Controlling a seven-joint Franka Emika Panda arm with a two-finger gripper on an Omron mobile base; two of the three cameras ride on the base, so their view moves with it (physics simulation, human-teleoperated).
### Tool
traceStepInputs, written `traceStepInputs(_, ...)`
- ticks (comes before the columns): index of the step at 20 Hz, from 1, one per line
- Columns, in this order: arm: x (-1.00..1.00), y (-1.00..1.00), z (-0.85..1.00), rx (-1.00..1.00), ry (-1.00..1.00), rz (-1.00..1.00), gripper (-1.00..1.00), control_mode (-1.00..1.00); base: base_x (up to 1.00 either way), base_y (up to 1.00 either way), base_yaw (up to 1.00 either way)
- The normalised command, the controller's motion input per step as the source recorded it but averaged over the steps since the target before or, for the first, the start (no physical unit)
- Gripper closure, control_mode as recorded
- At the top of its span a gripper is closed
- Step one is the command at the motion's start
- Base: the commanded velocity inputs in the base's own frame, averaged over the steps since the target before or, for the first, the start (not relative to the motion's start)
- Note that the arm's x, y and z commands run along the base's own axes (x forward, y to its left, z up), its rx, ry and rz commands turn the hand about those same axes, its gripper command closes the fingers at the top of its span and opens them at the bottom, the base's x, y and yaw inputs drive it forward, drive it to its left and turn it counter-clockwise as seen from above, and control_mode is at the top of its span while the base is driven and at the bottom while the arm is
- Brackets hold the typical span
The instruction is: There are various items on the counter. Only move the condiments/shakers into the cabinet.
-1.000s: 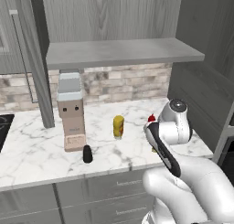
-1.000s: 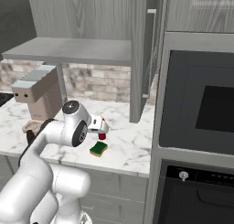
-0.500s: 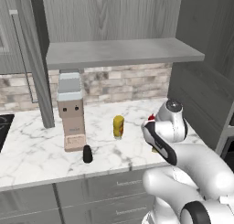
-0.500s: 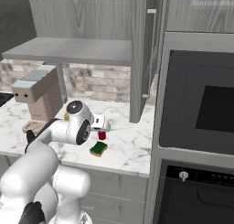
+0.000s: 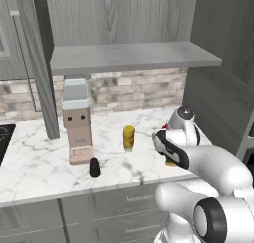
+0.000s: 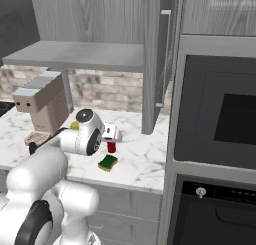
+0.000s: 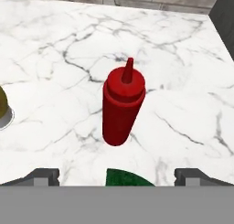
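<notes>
Hovering wide-open, the hand [image 7: 117, 176] points down at the red bottle [image 7: 122, 106].

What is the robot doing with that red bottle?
The robot's open gripper hovers above the red bottle, which stands upright on the counter, not yet held. The sponge lies close beside it. The yellow bottle, the black shaker and the tall appliance also stand on the counter. The cabinet shelf holds nothing yet.
</notes>
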Motion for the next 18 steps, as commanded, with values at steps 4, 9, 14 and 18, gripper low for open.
traceStepInputs(4, 0.11, 0.0, -0.06, 0.0, -0.02, 0.0, -1.0, -1.0, 0.0, 0.0, 0.0)
traceStepInputs(9, 0.1, 0.0, -0.04, 0.0, -0.06, 0.0, -1.0, -1.0, 0.0, 0.0, 0.0)
traceStepInputs(14, 0.13, 0.0, -0.04, 0.0, -0.06, 0.0, -1.0, -1.0, 0.0, 0.0, 0.0)
traceStepInputs(18, 0.1, 0.0, -0.03, 0.0, -0.06, 0.0, -1.0, -1.0, 0.0, 0.0, 0.0)
